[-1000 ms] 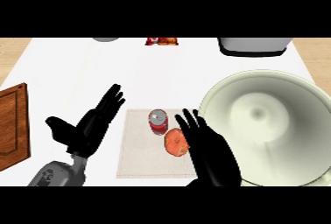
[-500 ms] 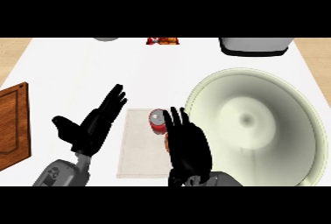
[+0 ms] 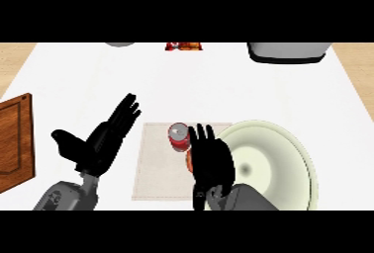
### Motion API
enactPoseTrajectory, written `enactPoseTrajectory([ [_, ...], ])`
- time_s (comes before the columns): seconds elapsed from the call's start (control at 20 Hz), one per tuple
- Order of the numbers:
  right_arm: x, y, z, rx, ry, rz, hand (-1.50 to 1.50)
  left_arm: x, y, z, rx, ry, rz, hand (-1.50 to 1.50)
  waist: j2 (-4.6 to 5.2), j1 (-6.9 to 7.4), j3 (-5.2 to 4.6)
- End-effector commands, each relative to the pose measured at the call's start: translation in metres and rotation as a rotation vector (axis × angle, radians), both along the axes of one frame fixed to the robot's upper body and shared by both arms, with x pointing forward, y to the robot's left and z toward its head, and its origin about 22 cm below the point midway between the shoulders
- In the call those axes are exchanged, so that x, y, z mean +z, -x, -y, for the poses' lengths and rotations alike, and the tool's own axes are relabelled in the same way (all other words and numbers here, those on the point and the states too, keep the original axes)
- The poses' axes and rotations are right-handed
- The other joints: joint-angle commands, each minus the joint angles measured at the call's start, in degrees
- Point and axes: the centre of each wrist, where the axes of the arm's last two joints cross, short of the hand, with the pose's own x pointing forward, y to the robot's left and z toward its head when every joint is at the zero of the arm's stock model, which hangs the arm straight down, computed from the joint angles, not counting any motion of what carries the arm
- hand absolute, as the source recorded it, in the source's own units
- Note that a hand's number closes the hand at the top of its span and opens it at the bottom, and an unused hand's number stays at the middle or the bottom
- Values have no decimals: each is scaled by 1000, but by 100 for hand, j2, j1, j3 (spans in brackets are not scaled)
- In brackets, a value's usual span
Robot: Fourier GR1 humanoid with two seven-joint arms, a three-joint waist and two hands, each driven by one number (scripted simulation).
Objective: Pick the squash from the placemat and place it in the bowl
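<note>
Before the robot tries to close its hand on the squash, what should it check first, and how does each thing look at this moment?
1. Right hand over the placemat: ok, it sits above the mat's right part.
2. Squash in sight: not ok, only an orange sliver shows at the hand's left edge.
3. Right hand's fingers open and ready to close: ok, they are straight.
4. Red can clear of the grasp: cannot tell, it stands just beside the fingertips.
5. Bowl within easy reach: ok, it lies right next to the mat, on the hand's right.
6. Left hand out of the way: ok, open, left of the mat.
</note>
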Motion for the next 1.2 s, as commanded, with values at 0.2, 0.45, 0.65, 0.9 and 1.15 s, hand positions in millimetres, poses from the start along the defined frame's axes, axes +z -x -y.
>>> enactPoseTrajectory([
  [0.2,-20,-8,-6,-27,99,-43,-150,20,-5,4,-13,-12,11,0,3,-8,2],
  [0.45,-14,6,-19,-43,97,-21,-150,-11,3,-4,0,11,9,0,4,2,0],
  [0.65,-32,-12,-9,-67,109,-19,-150,-8,15,6,-3,-4,0,0,4,1,1],
  [0.9,-42,-1,-10,-59,97,-19,-150,-10,-11,11,-2,13,-3,0,7,-28,1],
  [1.15,-55,-27,-1,-82,85,-14,-150,-5,10,-1,-6,3,28,0,4,2,2],
])
